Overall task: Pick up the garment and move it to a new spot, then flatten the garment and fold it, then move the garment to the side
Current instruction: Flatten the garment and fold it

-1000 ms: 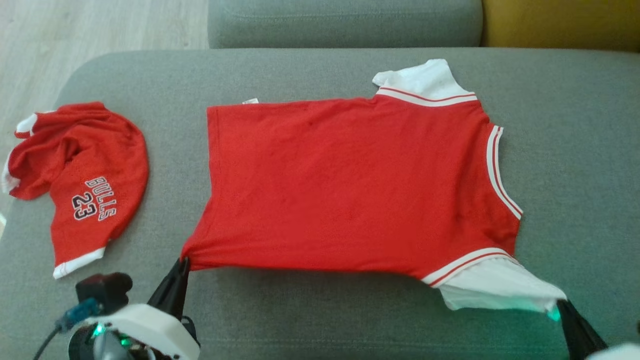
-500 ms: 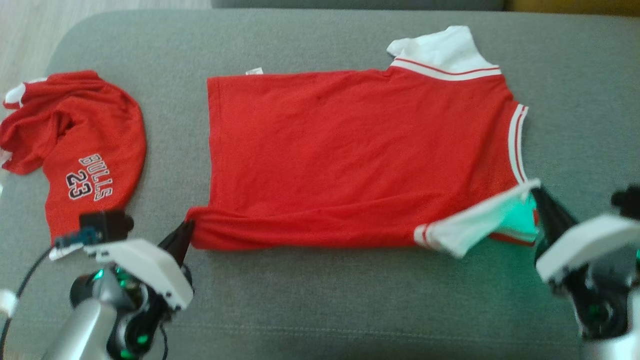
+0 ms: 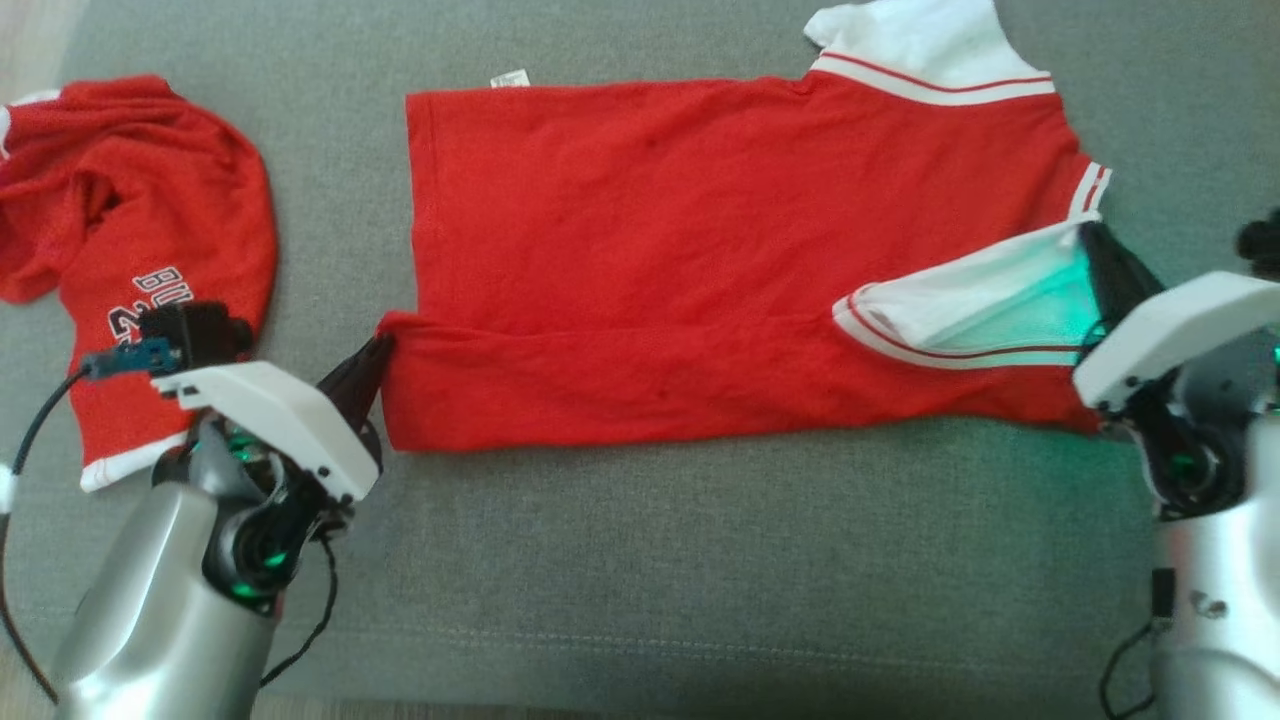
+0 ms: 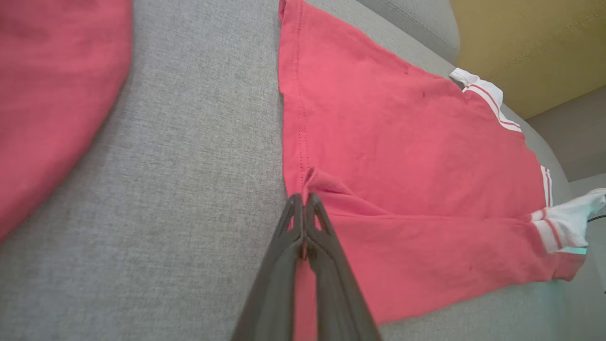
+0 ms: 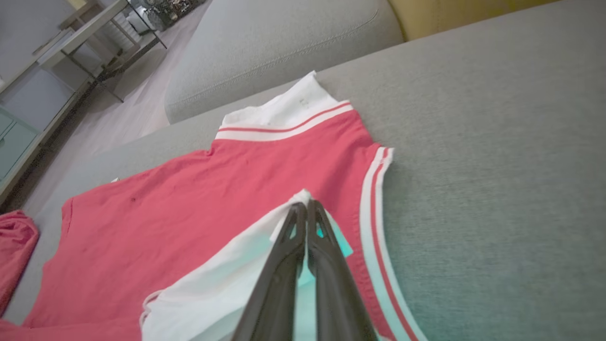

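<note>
The garment is a red shirt with white sleeves and striped trim, spread on the grey couch seat. Its near long edge is lifted and folded over onto the body. My left gripper is shut on the red hem corner at the shirt's left end. My right gripper is shut on the white sleeve, pulled over the red body; the right wrist view shows that sleeve pinched at the fingertips. The far white sleeve lies flat at the top.
A second red garment with dark lettering lies crumpled at the left of the seat, partly behind my left wrist. The grey backrest and a yellow cushion rise behind the shirt. The near seat strip is bare.
Both grippers have carried the shirt's near edge away from me, folding it over the body. The head camera has tilted down, so the whole picture shifted.
</note>
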Robot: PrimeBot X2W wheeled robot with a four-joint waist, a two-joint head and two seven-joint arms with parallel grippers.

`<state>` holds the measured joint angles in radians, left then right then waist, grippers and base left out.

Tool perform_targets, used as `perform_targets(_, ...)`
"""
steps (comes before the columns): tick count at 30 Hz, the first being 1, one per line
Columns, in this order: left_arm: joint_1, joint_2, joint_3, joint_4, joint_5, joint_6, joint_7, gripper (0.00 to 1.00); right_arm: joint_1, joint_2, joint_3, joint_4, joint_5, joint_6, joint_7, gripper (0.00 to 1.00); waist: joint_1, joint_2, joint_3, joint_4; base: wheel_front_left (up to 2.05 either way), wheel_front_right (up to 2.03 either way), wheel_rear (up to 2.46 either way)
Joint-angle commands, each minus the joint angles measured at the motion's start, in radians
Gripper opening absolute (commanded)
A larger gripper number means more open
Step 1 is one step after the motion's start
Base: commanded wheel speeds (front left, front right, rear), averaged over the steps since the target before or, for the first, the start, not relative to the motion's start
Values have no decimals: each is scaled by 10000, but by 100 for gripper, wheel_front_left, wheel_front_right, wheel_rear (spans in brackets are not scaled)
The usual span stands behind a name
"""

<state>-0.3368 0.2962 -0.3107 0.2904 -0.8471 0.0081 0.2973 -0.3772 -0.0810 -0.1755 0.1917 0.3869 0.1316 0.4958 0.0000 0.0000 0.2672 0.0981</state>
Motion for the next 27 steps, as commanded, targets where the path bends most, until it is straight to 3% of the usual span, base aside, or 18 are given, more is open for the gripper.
perform_targets(1, -537, 155, 369, -41, -1, -151, -168, 55, -361, -100, 403, -81, -68, -9, -220, 5, 0, 0, 140, 21, 0, 0, 0)
perform_targets(2, -576, 108, 334, 80, 14, -213, -245, 100, -378, -87, 478, 35, -59, -9, -352, 35, 0, 0, 159, 19, 0, 0, 0)
perform_targets(3, -600, 72, 302, 189, 53, -267, -355, 100, -364, -78, 548, 131, -69, -9, -494, 93, 0, 0, 176, 13, 0, 0, 0)
perform_targets(4, -594, 33, 267, 286, 100, -310, -476, 100, -329, -67, 623, 207, -73, -9, -638, 100, 0, 0, 183, 0, 0, 0, 0)
perform_targets(7, -543, -10, 226, 406, 294, -363, -898, 100, -168, -44, 791, 278, -84, -9, -970, 100, 0, 0, 162, -23, 0, 0, 0)
perform_targets(11, -255, -58, 223, 407, 987, -160, -2250, 100, 457, 2, 1114, -32, -319, -9, -1955, 100, 0, 0, 43, -75, 0, 0, 0)
perform_targets(18, 642, -35, 481, -381, 2217, 668, -4855, 100, 1785, 88, 1343, -1626, -1642, -9, -4210, 100, 0, 0, -420, -238, 0, 0, 0)
perform_targets(27, 2214, 228, 552, -2000, 3410, 1412, -5512, 100, 3413, 213, 1384, -3274, -2401, -9, -4586, 100, 0, 0, -1054, -359, 0, 0, 0)
